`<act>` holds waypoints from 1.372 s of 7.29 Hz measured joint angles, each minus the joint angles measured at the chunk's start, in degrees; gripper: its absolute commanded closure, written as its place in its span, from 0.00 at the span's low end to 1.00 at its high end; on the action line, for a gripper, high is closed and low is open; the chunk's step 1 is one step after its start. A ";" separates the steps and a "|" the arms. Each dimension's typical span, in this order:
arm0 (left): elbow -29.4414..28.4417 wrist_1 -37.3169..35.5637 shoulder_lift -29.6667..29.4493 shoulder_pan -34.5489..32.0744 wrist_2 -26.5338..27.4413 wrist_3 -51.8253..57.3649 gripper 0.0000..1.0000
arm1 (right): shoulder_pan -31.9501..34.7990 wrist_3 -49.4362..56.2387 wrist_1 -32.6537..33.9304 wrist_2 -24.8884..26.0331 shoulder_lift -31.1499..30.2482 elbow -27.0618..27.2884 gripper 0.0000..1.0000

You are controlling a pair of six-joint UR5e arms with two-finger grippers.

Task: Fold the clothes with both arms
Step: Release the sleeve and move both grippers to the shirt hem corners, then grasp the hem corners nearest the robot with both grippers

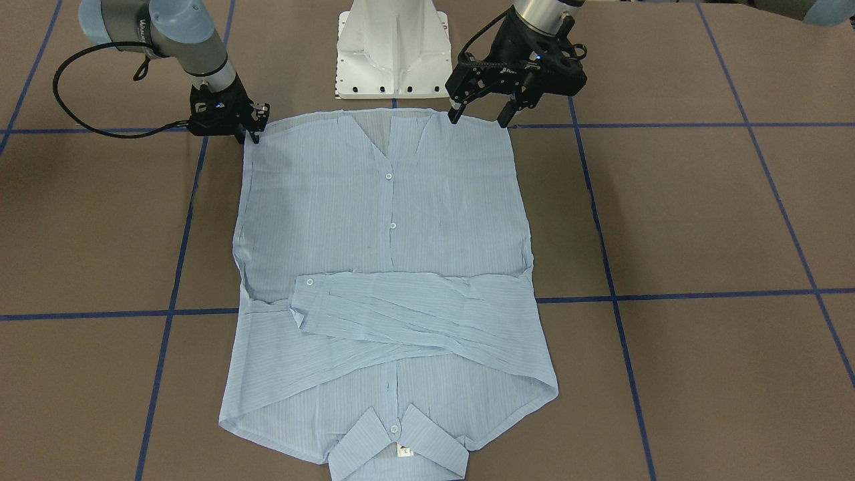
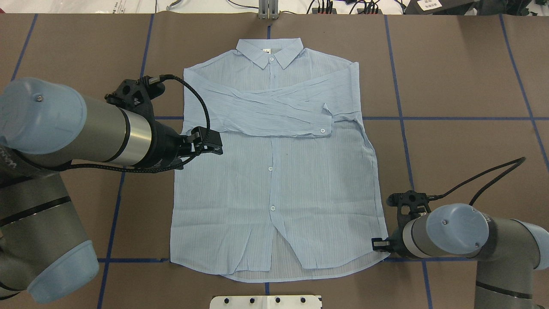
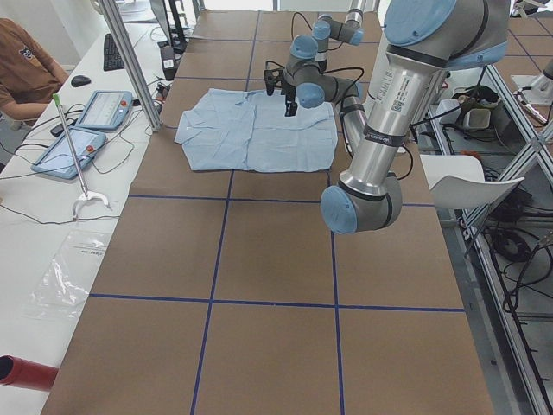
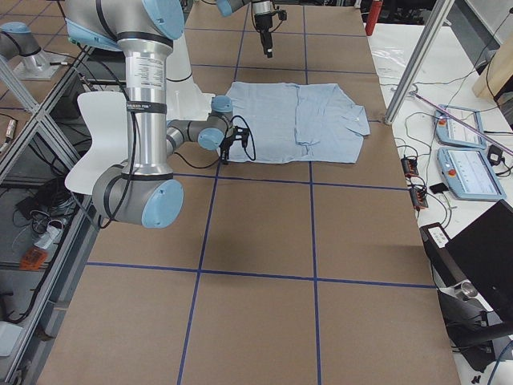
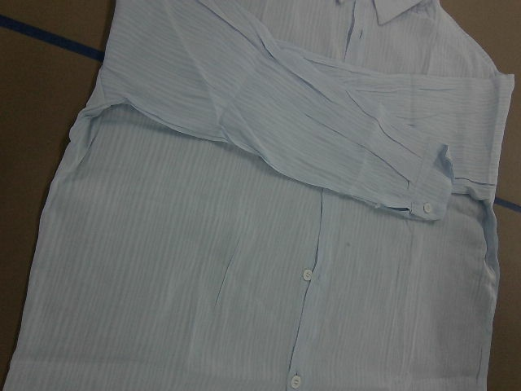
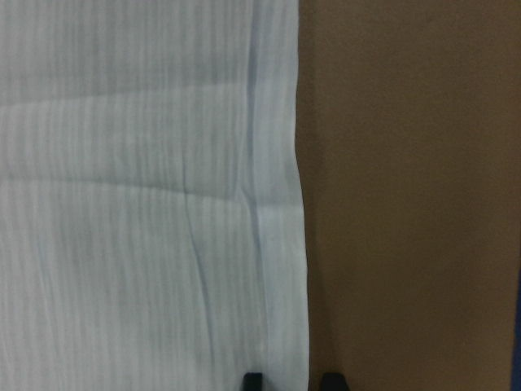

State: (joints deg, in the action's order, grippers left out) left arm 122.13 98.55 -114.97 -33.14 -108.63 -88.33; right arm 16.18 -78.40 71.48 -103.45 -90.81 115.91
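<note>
1. In the front view, the shirt [image 1: 387,220] lay flat in the middle of the table [image 1: 701,214], hem toward the robot's edge. The left gripper [image 1: 479,122] hovered above it, spread wide.
2. The right wrist view showed the right gripper [image 6: 291,380] parted, straddling the shirt's side edge.

Your surface [image 2: 450,64] is brown and marked into large squares by blue tape lines [image 2: 450,118]. In the overhead view you see the shirt [image 2: 274,180] lying flat on it at centre frame, collar toward the top edge, hem toward the bottom and sleeves folded across the chest. The white pedestal base [image 2: 266,301] sits at bottom centre, just below the hem.
</note>
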 measured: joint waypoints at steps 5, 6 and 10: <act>-0.32 -0.01 0.86 0.07 0.02 0.02 0.01 | 0.12 0.02 -0.04 -0.37 0.75 1.90 1.00; -0.16 -0.07 2.80 1.03 0.65 -0.07 0.01 | 0.26 0.01 -0.08 -0.32 0.77 2.94 1.00; -1.22 -0.28 11.81 16.94 9.59 -5.58 0.24 | 2.16 0.00 -0.43 0.17 0.98 5.06 1.00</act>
State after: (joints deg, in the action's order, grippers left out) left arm 120.91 98.27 -103.16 -16.19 -99.04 -93.91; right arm 18.34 -78.40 71.04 -103.28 -89.83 120.97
